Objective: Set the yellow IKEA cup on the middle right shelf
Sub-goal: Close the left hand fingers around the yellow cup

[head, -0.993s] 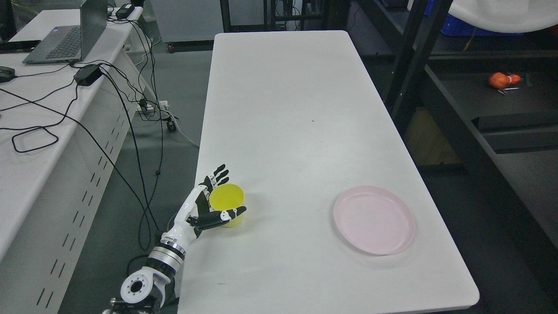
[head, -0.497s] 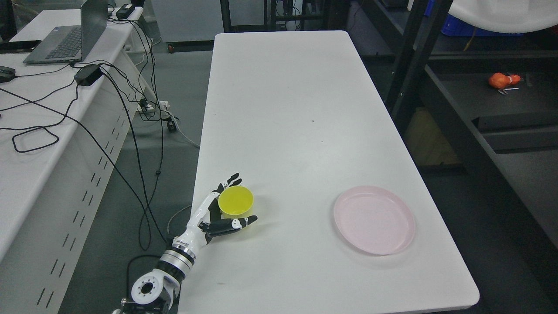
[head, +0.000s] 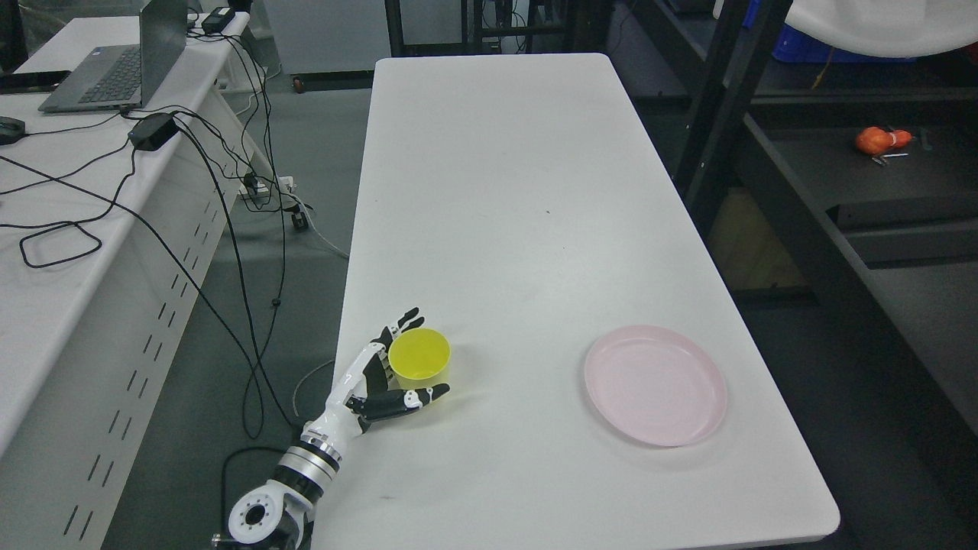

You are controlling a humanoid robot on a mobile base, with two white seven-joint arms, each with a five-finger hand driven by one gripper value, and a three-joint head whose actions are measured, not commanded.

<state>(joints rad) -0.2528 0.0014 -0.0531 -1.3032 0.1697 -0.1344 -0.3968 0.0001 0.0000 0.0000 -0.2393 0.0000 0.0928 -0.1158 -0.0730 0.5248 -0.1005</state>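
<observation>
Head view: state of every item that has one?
yellow cup: upright, empty, between left hand's open fingers and thumb
left hand: fingers and thumb open on either side of the cup
pink plate: flat on white table, empty
laptop: lid open, on side desk
right hand: not in view

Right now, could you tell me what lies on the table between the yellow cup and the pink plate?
Nothing: in the head view, only bare white table separates the yellow cup from the pink plate.
</observation>
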